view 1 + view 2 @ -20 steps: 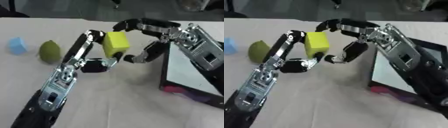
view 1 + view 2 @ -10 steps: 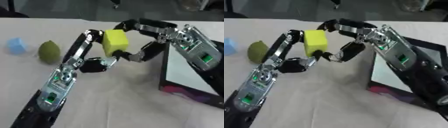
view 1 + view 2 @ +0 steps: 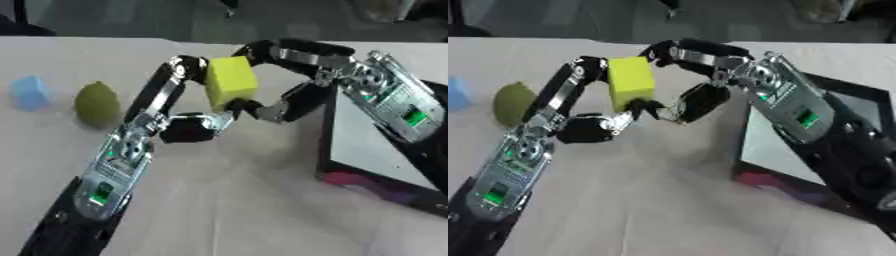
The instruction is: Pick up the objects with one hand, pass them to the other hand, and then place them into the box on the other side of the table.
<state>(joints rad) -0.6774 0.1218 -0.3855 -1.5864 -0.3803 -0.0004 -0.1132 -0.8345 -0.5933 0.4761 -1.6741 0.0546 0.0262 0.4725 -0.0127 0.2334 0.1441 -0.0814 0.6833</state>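
A yellow block (image 3: 230,83) is held up above the table's middle. My left hand (image 3: 187,129) comes in from the lower left and pinches it, fingers on its left face and thumb under its lower edge. From the right, my right hand (image 3: 300,98) curls round the same block. Its fingers arch over the top right corner and its thumb meets the bottom right edge. The dark box (image 3: 377,183) with a pale inside lies at the right edge, just behind the right forearm.
A green pear-shaped object (image 3: 96,104) and a small blue object (image 3: 31,93) lie on the table at the left. The box's front side shows a pink patch (image 3: 350,179). Bare tabletop (image 3: 245,200) stretches in front of the hands.
My right hand has moved left and drawn its fingers and thumb in round the yellow block. The left hand has kept hold of the block and lifted it slightly.
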